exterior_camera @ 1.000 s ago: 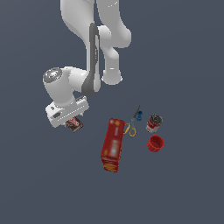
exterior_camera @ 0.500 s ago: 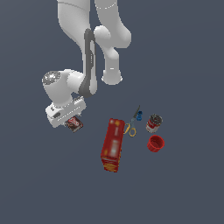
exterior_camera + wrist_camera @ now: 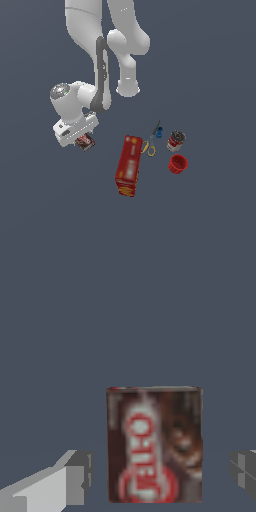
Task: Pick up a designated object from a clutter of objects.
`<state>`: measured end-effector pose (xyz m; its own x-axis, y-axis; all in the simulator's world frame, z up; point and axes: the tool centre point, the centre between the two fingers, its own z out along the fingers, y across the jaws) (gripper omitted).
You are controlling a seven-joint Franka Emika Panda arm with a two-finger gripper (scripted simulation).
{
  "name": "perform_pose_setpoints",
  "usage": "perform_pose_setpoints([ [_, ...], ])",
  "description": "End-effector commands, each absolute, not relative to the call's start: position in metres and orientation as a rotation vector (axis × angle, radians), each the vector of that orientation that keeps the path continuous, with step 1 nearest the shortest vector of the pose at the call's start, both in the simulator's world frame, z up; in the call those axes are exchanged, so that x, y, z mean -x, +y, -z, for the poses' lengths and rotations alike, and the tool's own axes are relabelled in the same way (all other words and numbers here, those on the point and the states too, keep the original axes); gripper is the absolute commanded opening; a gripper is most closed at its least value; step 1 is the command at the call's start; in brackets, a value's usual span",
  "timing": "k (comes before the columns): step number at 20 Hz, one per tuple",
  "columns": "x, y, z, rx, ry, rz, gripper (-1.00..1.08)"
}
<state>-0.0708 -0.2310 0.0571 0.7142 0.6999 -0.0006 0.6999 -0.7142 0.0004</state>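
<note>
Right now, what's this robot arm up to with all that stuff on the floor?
The arm is going for the small dark red box, which lies apart from the rest, toward the exterior view's left. Its end effector is over the box, open, with a finger on each side and gaps visible between fingers and box, so nothing is gripped yet. The long red carton, scissors, can and red cup sit untouched in a cluster.

Matt printed cardboard box (image 3: 155, 445); smooth white plastic-looking end effector (image 3: 80, 141).
</note>
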Motion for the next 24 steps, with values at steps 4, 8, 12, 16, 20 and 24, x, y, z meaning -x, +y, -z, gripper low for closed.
perform_pose_setpoints([
  [4,0.072,-0.230,-0.033,-2.907,1.191,0.001,1.00],
  [8,0.072,-0.231,-0.020,-2.907,1.192,0.001,1.00],
  [12,0.072,-0.231,-0.016,-2.907,1.192,0.001,1.00],
  [16,0.072,-0.231,-0.016,-2.907,1.192,0.001,-1.00],
  [20,0.072,-0.231,-0.016,-2.907,1.192,0.001,-1.00],
  [24,0.071,-0.231,-0.017,-2.905,1.192,-0.001,-1.00],
])
